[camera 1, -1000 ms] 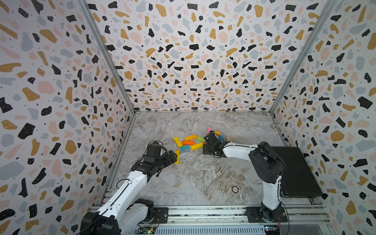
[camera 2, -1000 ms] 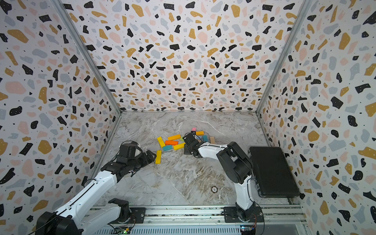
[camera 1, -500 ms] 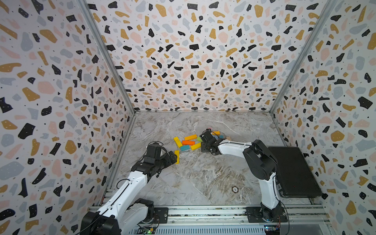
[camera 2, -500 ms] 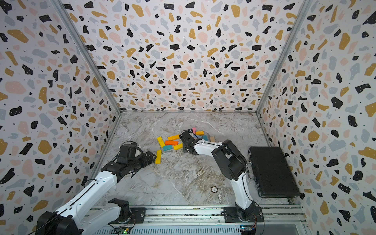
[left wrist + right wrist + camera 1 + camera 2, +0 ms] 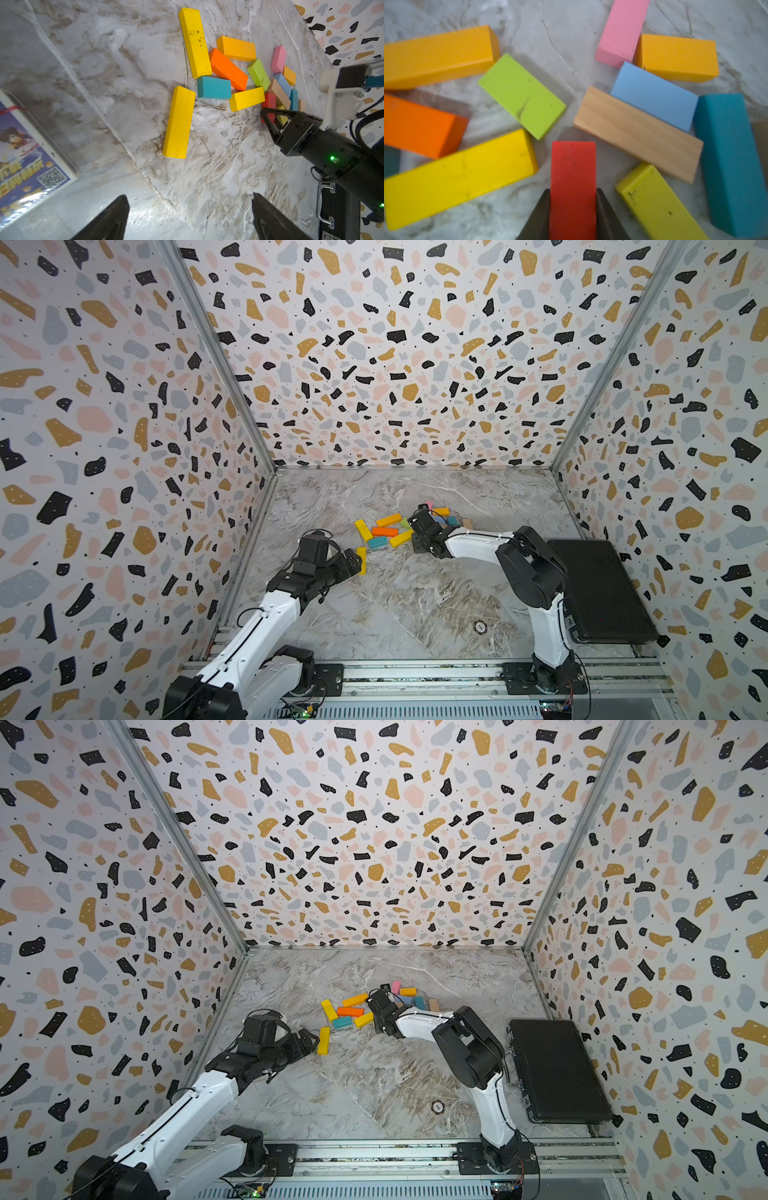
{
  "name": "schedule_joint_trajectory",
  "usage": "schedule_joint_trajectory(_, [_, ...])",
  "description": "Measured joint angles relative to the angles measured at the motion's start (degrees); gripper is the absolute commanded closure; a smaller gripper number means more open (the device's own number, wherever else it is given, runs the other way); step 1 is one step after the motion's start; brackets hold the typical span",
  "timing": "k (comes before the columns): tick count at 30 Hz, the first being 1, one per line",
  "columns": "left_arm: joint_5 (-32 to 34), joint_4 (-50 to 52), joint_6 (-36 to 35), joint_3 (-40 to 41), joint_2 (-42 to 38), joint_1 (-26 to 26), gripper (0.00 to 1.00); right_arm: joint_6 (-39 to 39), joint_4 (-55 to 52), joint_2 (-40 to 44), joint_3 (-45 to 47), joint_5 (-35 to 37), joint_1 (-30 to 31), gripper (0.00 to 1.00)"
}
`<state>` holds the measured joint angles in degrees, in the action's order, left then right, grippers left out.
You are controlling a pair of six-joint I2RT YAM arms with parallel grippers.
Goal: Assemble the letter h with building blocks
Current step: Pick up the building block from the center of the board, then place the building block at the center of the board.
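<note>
The right gripper (image 5: 573,192) is clamped on the red block (image 5: 572,164), with one black jaw flat against each long side. The block juts out past the fingertips. I cannot tell whether it rests on the marble tabletop (image 5: 566,52) or is lifted off it.

An olive-yellow block (image 5: 658,203) lies just beside it on one flank and a long yellow block (image 5: 460,176) on the other; neither touches the red one. Beyond its free end sit a lime green block (image 5: 522,96) and a plain wood block (image 5: 637,133). A light blue block (image 5: 654,95) is pressed along the wood one's far side. Farther out are a long teal block (image 5: 733,166), a pink block (image 5: 620,31), a short amber block (image 5: 677,58), a long amber block (image 5: 438,56) and an orange block (image 5: 419,124).

In both top views this pile lies just below the middle of the frame, and the right gripper (image 5: 419,522) reaches into the near side of its middle.

The left gripper (image 5: 189,196) is spread wide with nothing between its fingers, over bare marble. In a top view it sits left of centre (image 5: 353,562), lower in the frame than the pile. A lone yellow block (image 5: 178,122) lies flat just ahead of it, its far end near a short teal block (image 5: 214,87).

A black case (image 5: 598,589) lies at the lower right of the frame, well apart from the blocks.
</note>
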<state>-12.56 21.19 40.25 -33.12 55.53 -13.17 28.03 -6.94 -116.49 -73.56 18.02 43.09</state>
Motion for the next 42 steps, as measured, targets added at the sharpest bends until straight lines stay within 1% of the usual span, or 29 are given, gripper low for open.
schedule_joint_trajectory(2, [-0.5,0.5,-0.3,0.0,-0.6,0.0,0.07,-2.4,0.8,3.4,4.3,-1.5,0.0,0.86])
schedule_joint_trajectory(5, [-1.2,1.5,-0.6,0.0,-1.7,0.0,0.07,-5.4,2.2,9.4,9.8,-4.9,-0.1,0.86])
schedule_joint_trajectory(8, [-2.5,2.0,-0.8,0.0,-2.8,0.0,0.07,-7.8,3.7,16.0,14.1,-11.0,-0.2,0.87])
schedule_joint_trajectory(11, [-4.0,3.1,-1.0,0.0,-3.5,0.0,0.07,-10.0,5.0,21.2,16.8,-19.0,0.0,0.87])
schedule_joint_trajectory(15, [-6.9,4.3,-1.2,0.0,-4.0,0.0,0.06,-13.8,5.2,24.1,19.3,-29.7,1.2,0.85])
schedule_joint_trajectory(18, [-9.2,4.8,-1.3,-0.2,-4.1,0.0,0.06,-17.1,4.4,24.2,20.8,-34.6,3.2,0.85])
schedule_joint_trajectory(24, [-11.3,6.6,-1.5,-0.9,-4.7,0.0,0.06,-21.7,6.0,24.2,25.7,-38.2,7.2,0.86])
schedule_joint_trajectory(28, [-11.6,9.4,-1.6,-3.0,-5.9,0.0,0.06,-24.9,7.9,24.0,26.1,-38.3,9.9,0.85])
schedule_joint_trajectory(37, [-10.6,15.0,-2.0,-12.9,-11.6,1.3,0.04,-32.8,8.3,16.5,18.4,-37.5,15.8,0.86])
schedule_joint_trajectory(42, [-10.3,17.0,-2.6,-16.6,-12.2,2.0,0.04,-37.2,6.0,12.7,12.8,-35.7,19.4,0.86])
